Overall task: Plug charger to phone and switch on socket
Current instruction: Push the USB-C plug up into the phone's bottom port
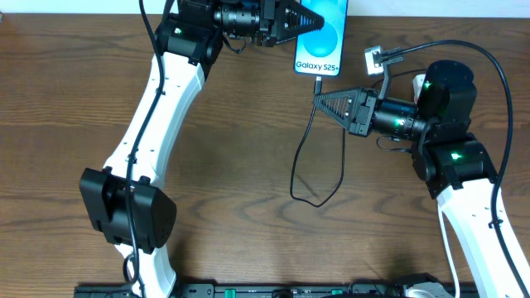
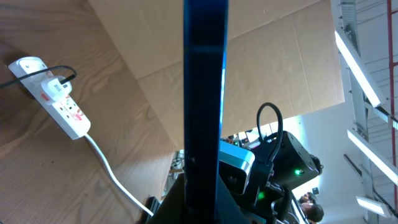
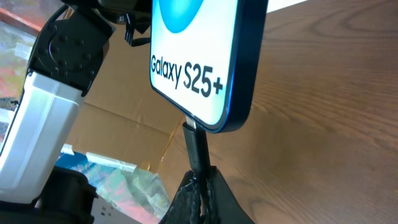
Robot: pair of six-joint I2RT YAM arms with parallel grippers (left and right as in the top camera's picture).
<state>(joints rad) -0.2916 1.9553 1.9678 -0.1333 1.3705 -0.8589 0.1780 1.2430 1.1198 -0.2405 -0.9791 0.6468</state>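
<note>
The right hand (image 3: 200, 186) is pinched narrow on the charger (image 3: 196, 149) tip, which meets the bottom edge of the phone (image 3: 199, 56) at its 6 o'clock. The left hand (image 1: 308, 26) clamps the phone. The socket (image 2: 62, 106) lies on the tabletop (image 1: 248, 149), at the phone's 4 o'clock in the overhead view.

Lit phone (image 1: 327, 50) raised; charger (image 3: 196, 146) tip at its bottom port; socket (image 2: 65, 107) lying apart.

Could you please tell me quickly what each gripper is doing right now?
Left gripper: closed on the phone.
Right gripper: closed on the charger, its tip at the phone's bottom edge.
</note>
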